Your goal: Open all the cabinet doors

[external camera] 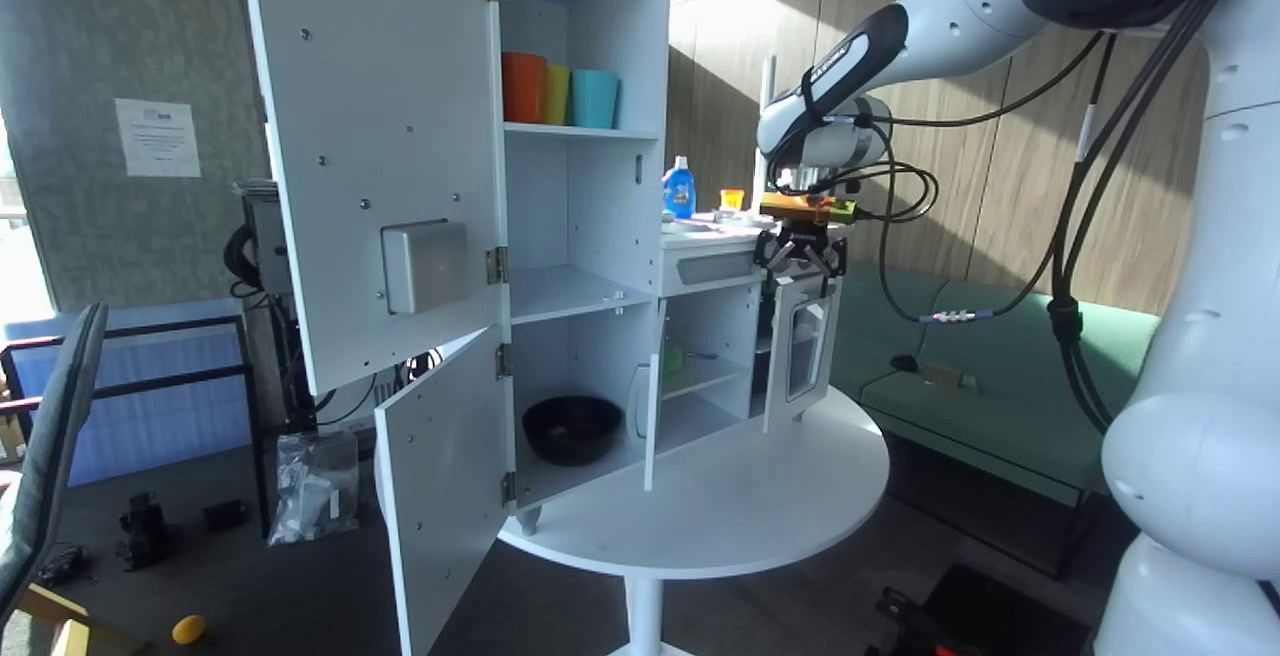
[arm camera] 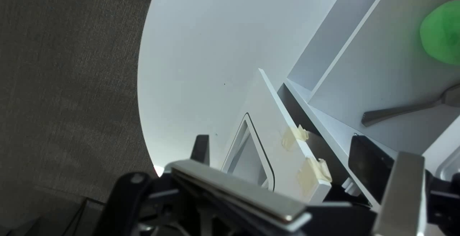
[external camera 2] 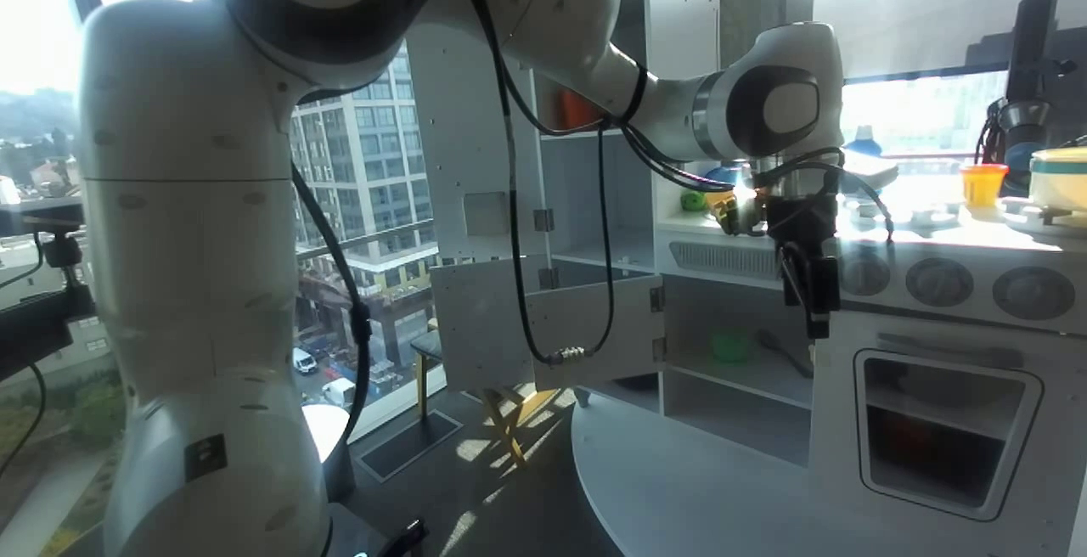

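Claw [external camera: 799,278] is spread wide, empty; below it I see the oven door [arm camera: 275,131] ajar, edge between the jaws. Away from the claw, upper door [external camera: 390,136], lower door [external camera: 455,486] and sink door [external camera 2: 571,319] stand open, so I judge only the ajar one unfinished.

In an exterior view the tall cabinet [external camera: 615,206] and its upper door [external camera: 380,136] run off the top, the lower door [external camera: 450,476] off the bottom, and whether the gripper [external camera: 799,278] touches the windowed door [external camera: 808,344] cannot be told. In an exterior view the arm [external camera 2: 556,18] hides part of that cabinet, and the right edge crops a pale pot [external camera 2: 1060,179]. In the wrist view, blurred fingers [arm camera: 400,193] hide part of the windowed door, while the right edge slices a green vessel [arm camera: 444,32] and a utensil [arm camera: 406,110].
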Available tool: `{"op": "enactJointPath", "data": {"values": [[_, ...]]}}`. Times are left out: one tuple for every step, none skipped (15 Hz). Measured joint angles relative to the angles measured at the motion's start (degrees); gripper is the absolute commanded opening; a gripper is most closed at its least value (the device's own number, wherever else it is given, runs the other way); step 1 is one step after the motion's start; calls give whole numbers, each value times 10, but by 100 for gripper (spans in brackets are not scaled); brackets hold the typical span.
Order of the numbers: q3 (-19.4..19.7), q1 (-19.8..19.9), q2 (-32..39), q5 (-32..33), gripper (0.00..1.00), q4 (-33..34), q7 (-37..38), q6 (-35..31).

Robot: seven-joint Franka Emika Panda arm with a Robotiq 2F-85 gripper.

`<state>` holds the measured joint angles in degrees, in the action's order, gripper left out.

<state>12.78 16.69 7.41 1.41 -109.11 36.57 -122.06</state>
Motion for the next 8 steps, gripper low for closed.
{"op": "enactJointPath", "data": {"values": [[0, 0, 0, 0, 100, -1, -4, -2], [1, 0, -1, 1, 100, -4, -17, -10], [2, 0, -2, 6, 100, -10, -40, -25], [4, 0, -6, 7, 100, -19, -67, -44], [5, 0, -9, 7, 100, -29, -85, -60], [6, 0, -11, 7, 100, -36, -93, -72], [8, 0, -11, 7, 100, -39, -96, -78], [8, 0, -11, 7, 100, -41, -98, -81]]}}
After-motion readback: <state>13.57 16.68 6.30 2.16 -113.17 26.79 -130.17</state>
